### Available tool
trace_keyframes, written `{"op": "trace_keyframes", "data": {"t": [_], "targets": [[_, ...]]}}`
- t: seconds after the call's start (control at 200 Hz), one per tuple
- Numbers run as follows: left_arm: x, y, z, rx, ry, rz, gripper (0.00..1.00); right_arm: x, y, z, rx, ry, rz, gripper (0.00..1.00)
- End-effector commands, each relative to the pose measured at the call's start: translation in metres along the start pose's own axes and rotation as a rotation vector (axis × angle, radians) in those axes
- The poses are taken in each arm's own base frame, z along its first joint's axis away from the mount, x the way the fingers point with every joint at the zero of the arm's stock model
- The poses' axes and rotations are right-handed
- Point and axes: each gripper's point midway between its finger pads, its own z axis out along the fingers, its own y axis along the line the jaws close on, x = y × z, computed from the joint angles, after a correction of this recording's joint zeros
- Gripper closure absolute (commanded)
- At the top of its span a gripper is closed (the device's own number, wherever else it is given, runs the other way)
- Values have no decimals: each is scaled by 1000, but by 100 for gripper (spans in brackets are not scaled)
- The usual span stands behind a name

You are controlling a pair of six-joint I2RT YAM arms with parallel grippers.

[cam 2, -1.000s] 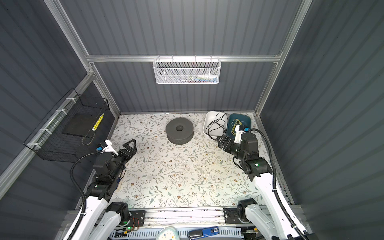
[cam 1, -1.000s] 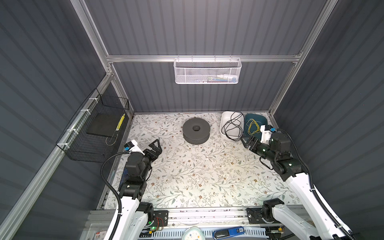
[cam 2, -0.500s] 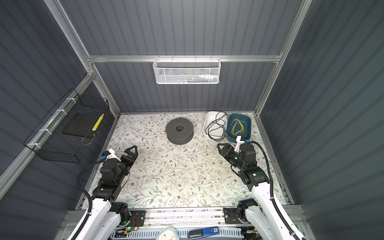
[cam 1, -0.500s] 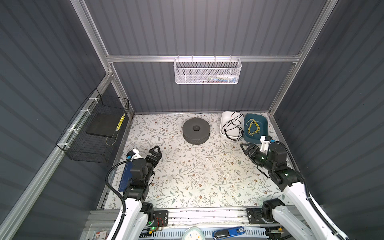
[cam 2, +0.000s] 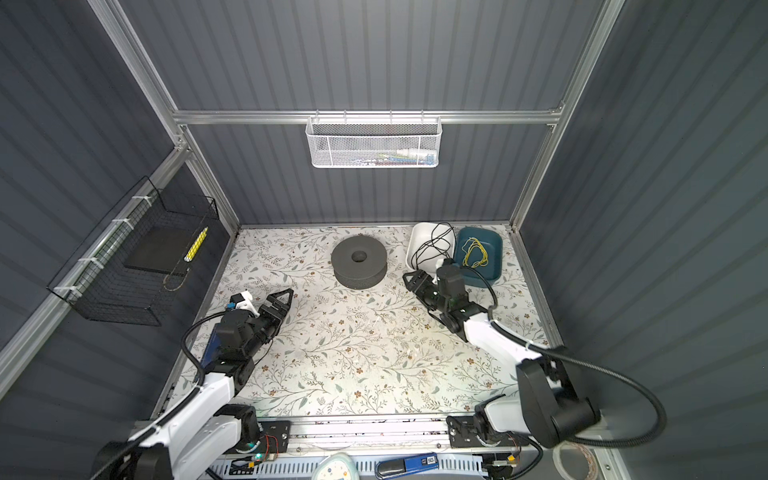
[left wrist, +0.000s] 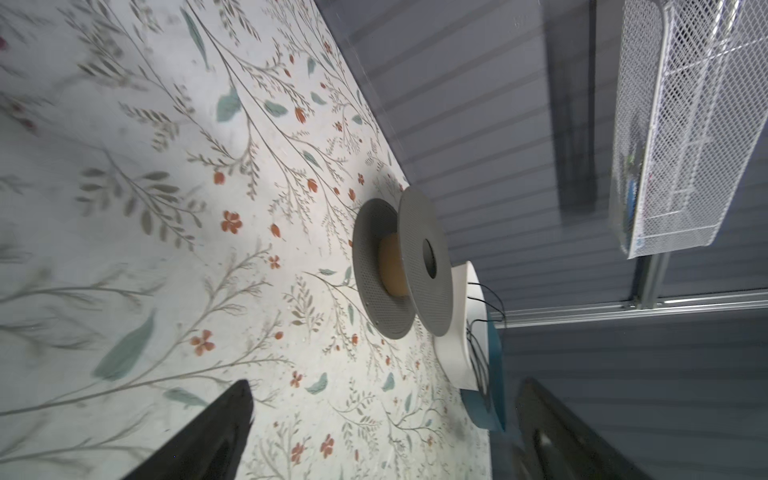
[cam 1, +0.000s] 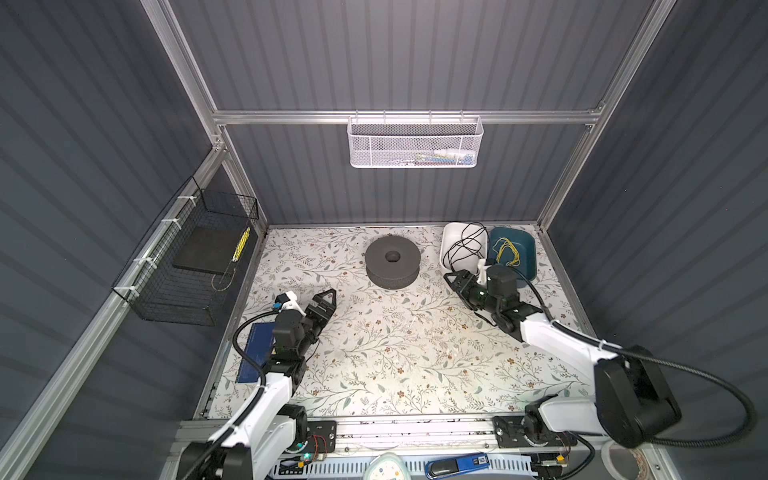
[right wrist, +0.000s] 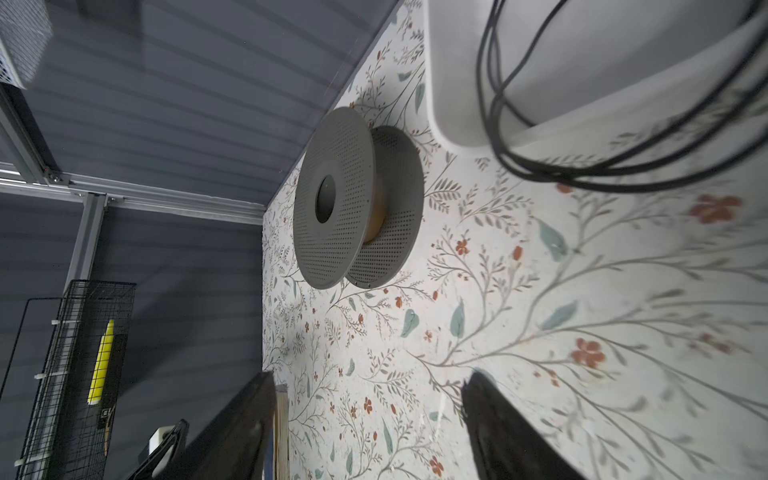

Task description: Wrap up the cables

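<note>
Cable [cam 1: 464, 248] coiled loosely in white tray [cam 1: 445, 243], loops spilling past rim, right of spool [cam 1: 376, 266]. Right gripper [cam 1: 454, 277] just beside tray, jaws spread, holding nothing. Left gripper [cam 1: 325, 300] well apart from spool, jaws spread wide, holding nothing.

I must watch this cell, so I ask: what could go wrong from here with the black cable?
1. The black cable lies in loose overlapping loops spilling over the white tray; the open right tool may catch several strands and drag the tray.
2. The grey spool lies unheld; winding may slide it.
</note>
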Motion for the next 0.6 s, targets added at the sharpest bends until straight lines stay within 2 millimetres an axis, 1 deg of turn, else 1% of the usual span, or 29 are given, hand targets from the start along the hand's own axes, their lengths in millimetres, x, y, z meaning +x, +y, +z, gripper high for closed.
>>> {"op": "trace_keyframes", "data": {"t": [0.0,0.11,0.14,0.205,0.24,0.32,0.365,0.47,0.595], "targets": [[15,-27,9,208,93,-119,1,4,40,26,-159,14,0,29],[28,-25,26,243,184,-166,1,15,48,51,-181,38,15,29],[27,-30,28,283,187,-172,1,15,46,57,-172,37,24,29],[25,-48,27,404,189,-171,1,16,47,70,-183,27,40,31],[29,-46,33,397,226,-208,1,14,48,76,-196,15,48,32],[37,-45,45,399,288,-186,1,11,45,91,-198,1,74,33],[38,-44,49,396,299,-189,1,10,41,98,-197,-5,95,35],[32,-45,50,398,259,-170,1,11,34,112,-189,-4,125,37],[28,-47,52,395,241,-151,1,14,21,122,-154,1,142,38]]}}
